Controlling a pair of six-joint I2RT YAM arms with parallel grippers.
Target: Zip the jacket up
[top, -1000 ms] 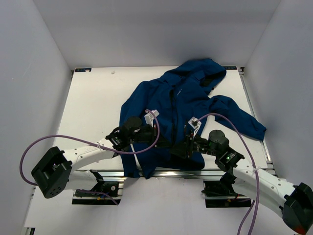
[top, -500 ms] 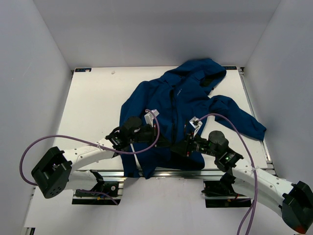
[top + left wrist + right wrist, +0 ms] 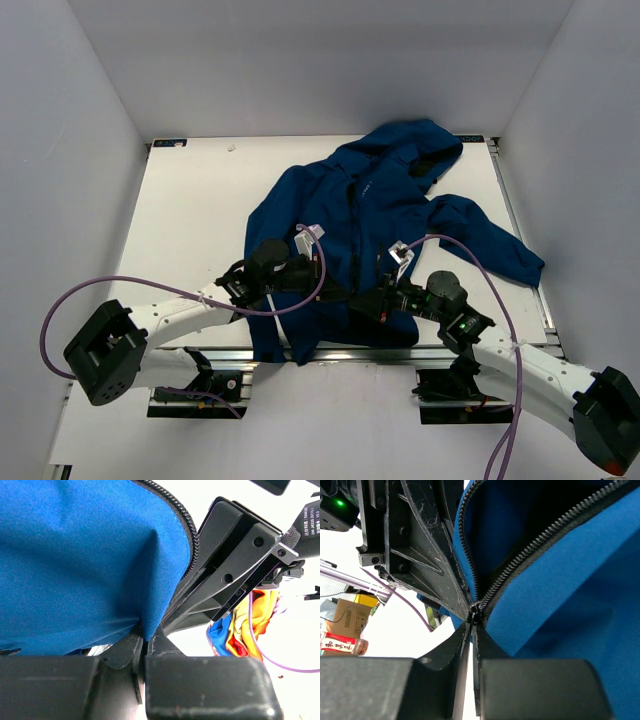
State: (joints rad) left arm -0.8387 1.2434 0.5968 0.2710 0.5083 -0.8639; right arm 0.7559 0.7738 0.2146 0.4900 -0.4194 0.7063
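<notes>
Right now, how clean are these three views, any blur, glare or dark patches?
Top external: soft even light, sharp, barely any shadow around the jacket. Left wrist: fabric crisp, left fingers dark and blurred, background mostly blown out white. Right wrist: zipper teeth sharp, right fingers underexposed, left background washed out.

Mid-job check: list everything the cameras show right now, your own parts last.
jacket: one, dark blue, spread on the table
zipper: one, dark, open above the hem
table: one, white, under the jacket
walls: three, white, around the table
cables: two, purple, one per arm
cloth: one, orange-yellow-blue, behind, left wrist view
cardboard box: one, brown, behind, right wrist view
left gripper: one, black, pinching the jacket's edge
right gripper: one, black, closed at the zipper's base
</notes>
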